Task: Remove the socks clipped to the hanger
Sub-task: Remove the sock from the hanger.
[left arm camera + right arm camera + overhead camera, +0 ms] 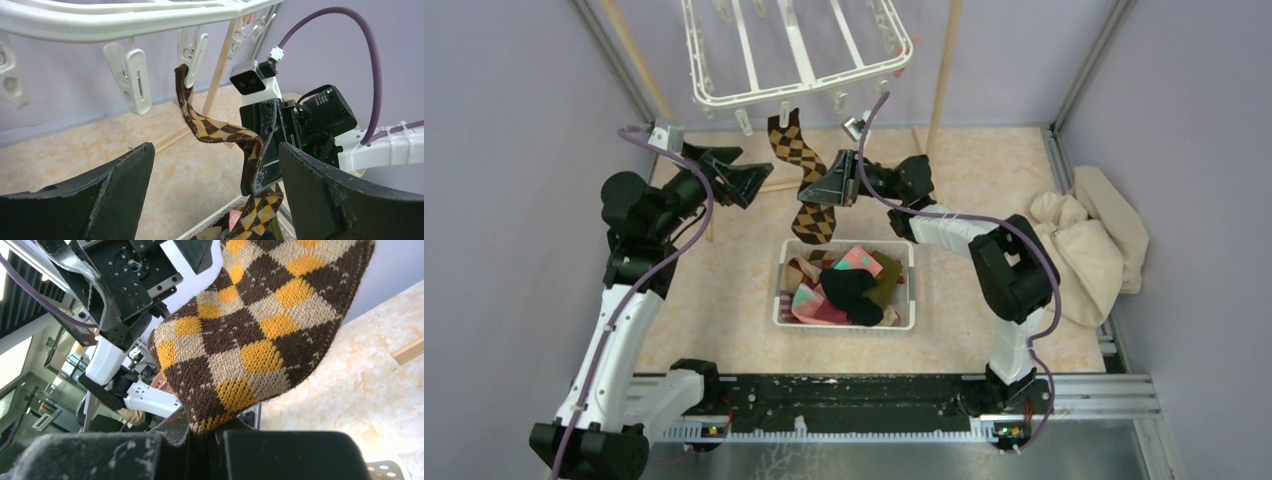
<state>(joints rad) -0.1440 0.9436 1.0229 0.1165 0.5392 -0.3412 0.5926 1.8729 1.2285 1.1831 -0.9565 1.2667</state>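
The white hanger (794, 60) hangs at the back, its rim (125, 20) just above my left wrist camera. One brown argyle sock (796, 150) dangles from a clip (192, 55) that pinches its top end. My right gripper (824, 190) is shut on the sock's middle (210, 127), and the lower part droops toward the basket. From the right wrist, the sock (250, 330) rises out of the closed right gripper (210, 440). My left gripper (744, 180) stands open just left of the sock, holding nothing; in its wrist view the left gripper (215, 155) frames the sock.
A white slotted basket (779, 290) below the hanger holds several loose socks (849, 285). A beige cloth heap (1089, 245) lies at the right wall. Wooden poles (944, 70) stand behind the hanger. An empty clip (132, 75) hangs left of the sock.
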